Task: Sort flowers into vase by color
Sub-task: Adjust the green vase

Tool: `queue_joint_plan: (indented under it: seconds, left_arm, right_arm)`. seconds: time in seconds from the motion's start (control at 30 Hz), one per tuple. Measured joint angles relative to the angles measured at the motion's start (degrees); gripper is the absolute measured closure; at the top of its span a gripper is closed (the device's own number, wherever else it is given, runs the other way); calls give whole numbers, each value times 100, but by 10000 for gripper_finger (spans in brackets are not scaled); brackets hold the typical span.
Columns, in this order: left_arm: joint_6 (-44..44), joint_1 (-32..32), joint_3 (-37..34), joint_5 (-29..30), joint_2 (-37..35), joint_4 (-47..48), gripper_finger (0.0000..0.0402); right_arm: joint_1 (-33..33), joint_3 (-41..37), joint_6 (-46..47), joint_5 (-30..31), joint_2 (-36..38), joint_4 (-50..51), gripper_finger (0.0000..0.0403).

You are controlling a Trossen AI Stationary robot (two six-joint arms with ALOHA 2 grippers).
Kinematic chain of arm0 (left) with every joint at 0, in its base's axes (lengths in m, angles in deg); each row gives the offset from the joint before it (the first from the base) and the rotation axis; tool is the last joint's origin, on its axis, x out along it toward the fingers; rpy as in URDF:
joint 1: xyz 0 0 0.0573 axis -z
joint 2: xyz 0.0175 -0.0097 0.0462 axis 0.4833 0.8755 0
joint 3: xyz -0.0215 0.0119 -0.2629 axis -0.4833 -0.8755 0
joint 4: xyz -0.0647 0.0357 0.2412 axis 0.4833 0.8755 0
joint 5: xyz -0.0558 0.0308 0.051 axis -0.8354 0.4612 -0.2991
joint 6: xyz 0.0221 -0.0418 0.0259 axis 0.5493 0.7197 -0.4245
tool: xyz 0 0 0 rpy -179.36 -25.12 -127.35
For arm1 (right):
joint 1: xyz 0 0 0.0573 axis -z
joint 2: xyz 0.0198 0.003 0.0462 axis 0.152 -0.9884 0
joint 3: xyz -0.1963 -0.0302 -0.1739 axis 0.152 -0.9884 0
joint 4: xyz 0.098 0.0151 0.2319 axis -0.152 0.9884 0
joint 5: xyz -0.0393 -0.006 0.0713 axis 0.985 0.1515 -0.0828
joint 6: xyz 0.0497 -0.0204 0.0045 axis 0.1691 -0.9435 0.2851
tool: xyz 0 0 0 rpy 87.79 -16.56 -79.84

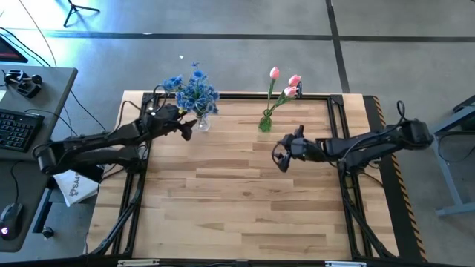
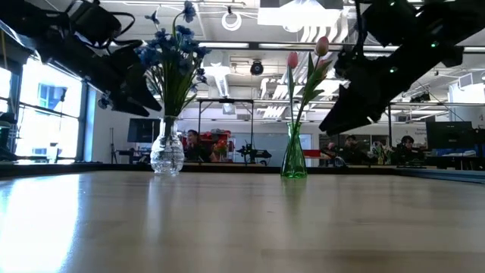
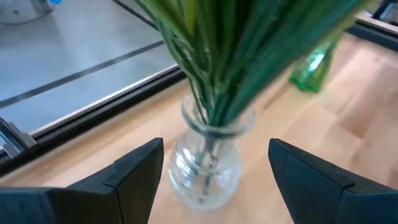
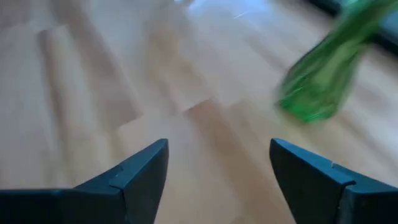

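Observation:
Blue flowers point(image 1: 194, 92) stand by their green stems point(image 3: 217, 68) in a clear glass vase point(image 1: 202, 122) near the table's far edge; the clear vase point(image 3: 205, 163) lies ahead of my open left gripper point(image 3: 214, 171), which is close beside it and touches nothing. Pink tulips point(image 1: 286, 83) stand in a green glass vase point(image 1: 266, 122) to the right. My right gripper point(image 1: 280, 157) hangs open over bare wood, nearer the front than the green vase point(image 4: 323, 74). In the low view the clear vase point(image 2: 167, 152) and the green vase point(image 2: 294, 155) both stand upright.
The wooden table point(image 1: 237, 208) lies bare in front of both vases. Left of the table stands a desk with a keyboard point(image 1: 18, 126) and a mouse point(image 1: 7, 219). A white paper point(image 1: 78, 185) lies under the left arm. People sit in the room beyond the table point(image 2: 379, 150).

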State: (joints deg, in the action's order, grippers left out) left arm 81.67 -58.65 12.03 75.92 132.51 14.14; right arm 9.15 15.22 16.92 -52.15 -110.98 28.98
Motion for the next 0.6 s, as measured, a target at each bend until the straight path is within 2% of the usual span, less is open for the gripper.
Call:
queue_joint_plan:
  seconds: [0.13,0.27,0.47,0.6]
  left_arm:
    - [154,478,0,88,-409,371,123]
    - [375,1283,0,476,-650,305,123]
    - [780,2689,0,1220,-734,263,123]
    - [1045,3507,-2,1700,-609,61,123]
  right_arm:
    - [479,0,-396,240,0,-444,103]
    - [932,0,-961,407,-153,-937,96]
    - [1519,2,-1677,211,-876,-2078,96]
    - [1830,2,-1820,-7,-1375,-3019,107]
